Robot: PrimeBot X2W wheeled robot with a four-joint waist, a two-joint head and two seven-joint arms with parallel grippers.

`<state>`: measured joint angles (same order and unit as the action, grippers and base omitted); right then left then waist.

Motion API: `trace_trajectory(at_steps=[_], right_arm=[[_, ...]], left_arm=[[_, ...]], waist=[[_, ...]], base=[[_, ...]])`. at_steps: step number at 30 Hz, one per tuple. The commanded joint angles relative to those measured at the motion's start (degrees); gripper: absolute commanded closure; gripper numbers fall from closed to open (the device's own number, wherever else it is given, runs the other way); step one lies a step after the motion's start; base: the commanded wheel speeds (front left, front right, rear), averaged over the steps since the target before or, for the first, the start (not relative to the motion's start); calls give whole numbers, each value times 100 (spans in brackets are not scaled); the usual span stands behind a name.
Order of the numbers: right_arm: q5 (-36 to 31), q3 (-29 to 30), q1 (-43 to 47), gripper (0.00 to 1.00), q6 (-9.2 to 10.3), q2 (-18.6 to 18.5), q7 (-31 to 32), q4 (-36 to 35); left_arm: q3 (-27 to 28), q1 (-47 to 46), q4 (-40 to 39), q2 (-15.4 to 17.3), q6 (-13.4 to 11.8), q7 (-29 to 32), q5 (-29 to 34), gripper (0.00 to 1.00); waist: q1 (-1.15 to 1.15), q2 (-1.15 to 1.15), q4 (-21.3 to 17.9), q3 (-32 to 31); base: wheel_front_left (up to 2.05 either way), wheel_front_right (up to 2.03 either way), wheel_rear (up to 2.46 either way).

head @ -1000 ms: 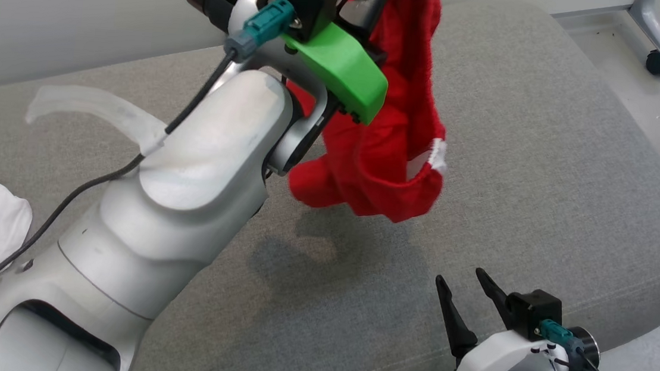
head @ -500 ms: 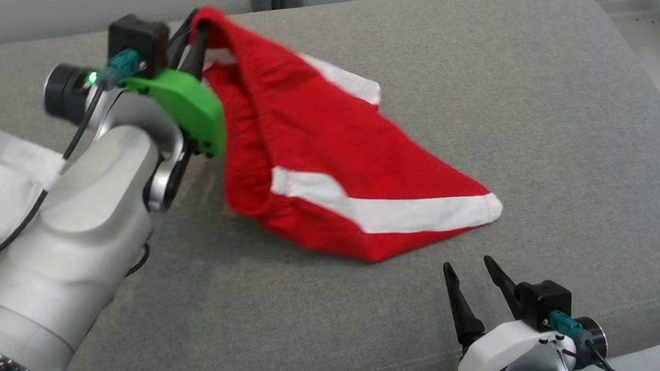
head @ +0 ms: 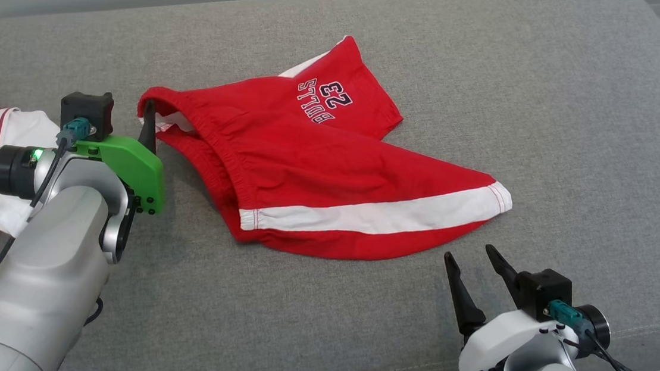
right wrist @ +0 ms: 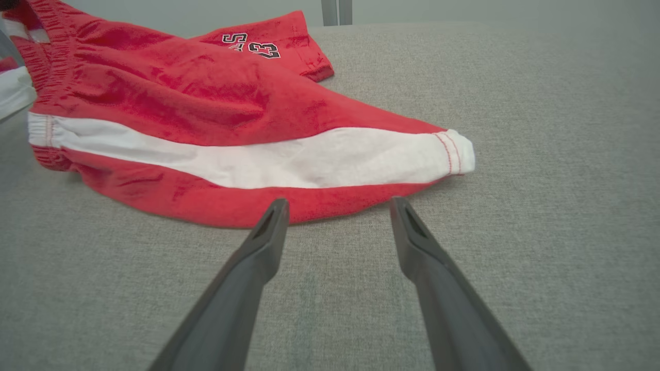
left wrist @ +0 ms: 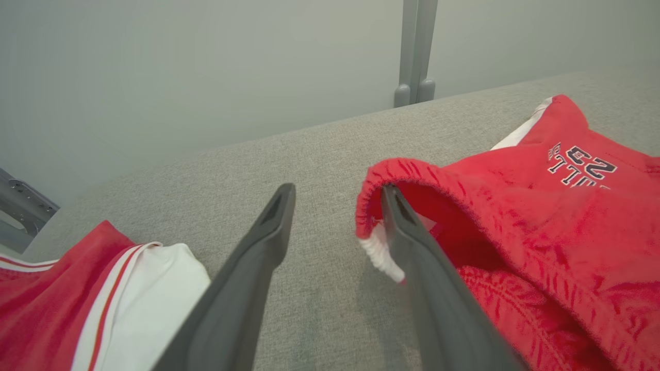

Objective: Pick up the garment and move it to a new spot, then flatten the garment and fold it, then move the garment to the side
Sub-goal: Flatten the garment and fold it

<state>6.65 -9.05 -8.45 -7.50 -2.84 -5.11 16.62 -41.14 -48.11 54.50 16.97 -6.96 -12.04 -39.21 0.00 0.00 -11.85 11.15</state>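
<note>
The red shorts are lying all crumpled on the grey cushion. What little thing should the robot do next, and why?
Probably draw the left gripper back, away from the red shorts. Its jaws stand open, but one finger sits inside the waistband, so the cloth could snag. The shorts lie bunched on the cushion, with flattening not yet done.
</note>
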Motion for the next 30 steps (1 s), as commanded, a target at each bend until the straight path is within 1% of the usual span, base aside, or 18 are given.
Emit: trace_trajectory(at_steps=[1, 2, 6, 8, 10, 13, 15, 18, 22, 23, 24, 25, 26, 30], right_arm=[[-29, -3, 9, 0, 2, -9, 22, -24], [-32, -2, 24, 0, 2, -9, 38, -26], [-49, 50, 85, 0, 2, -10, 65, -36], [-27, 149, 122, 0, 2, -11, 64, -52], [23, 279, 142, 0, 2, -9, 60, -67], [127, 458, 178, 0, 2, -8, 9, -88], [107, 528, 193, 0, 2, -8, -18, -111], [72, 592, 215, 0, 2, -9, -77, -140], [61, 653, 240, 0, 2, -10, -140, -147], [61, 653, 240, 0, 2, -10, -140, -147], [54, 653, 236, 0, 2, -9, -180, -154], [54, 653, 236, 0, 2, -9, -180, -154], [36, 659, 237, 0, 2, -8, -213, -161], [-98, 693, 284, 0, 2, -11, -358, -156]], left_arm=[[-9, -23, 47, -11, 44, -46, 20, 0], [-25, -25, 116, -25, 55, -60, 27, 0], [-25, 73, 253, -169, 326, -59, -119, 0], [40, 139, 244, -244, 409, -123, -219, 0], [144, 200, 148, -319, 457, -216, -307, 0], [378, 397, -172, -380, 441, -313, -334, 0], [725, 583, -730, -345, 344, -318, -207, 0], [1323, 1290, -1693, -377, 279, -309, 64, 0], [2063, 2242, -2827, -557, 388, -312, 557, 0], [2063, 2242, -2827, -557, 388, -312, 557, 0], [2368, 2736, -3245, -663, 463, -312, 811, 0], [2368, 2736, -3245, -663, 463, -312, 811, 0], [2510, 2958, -3419, -737, 496, -311, 922, 0], [2837, 3652, -3864, -910, 648, -312, 1486, 0]], waist=[[0, 0, 22, -26], [0, 0, 36, -43], [0, 0, 124, -167], [0, 0, 196, -250], [0, 0, 275, -332], [0, 0, 398, -469], [0, 0, 479, -575], [0, 0, 584, -740], [0, 0, 690, -967], [0, 0, 690, -967], [0, 0, 733, -1043], [0, 0, 733, -1043], [0, 0, 751, -1078], [0, 0, 819, -1211]], base=[[0, 0, 0], [0, 0, 0], [0, 0, 0], [0, 0, 0], [0, 0, 0], [0, 0, 0], [0, 0, 0], [0, 0, 0], [0, 0, 0], [0, 0, 0], [0, 0, 0], [0, 0, 0], [0, 0, 0], [0, 0, 0]])
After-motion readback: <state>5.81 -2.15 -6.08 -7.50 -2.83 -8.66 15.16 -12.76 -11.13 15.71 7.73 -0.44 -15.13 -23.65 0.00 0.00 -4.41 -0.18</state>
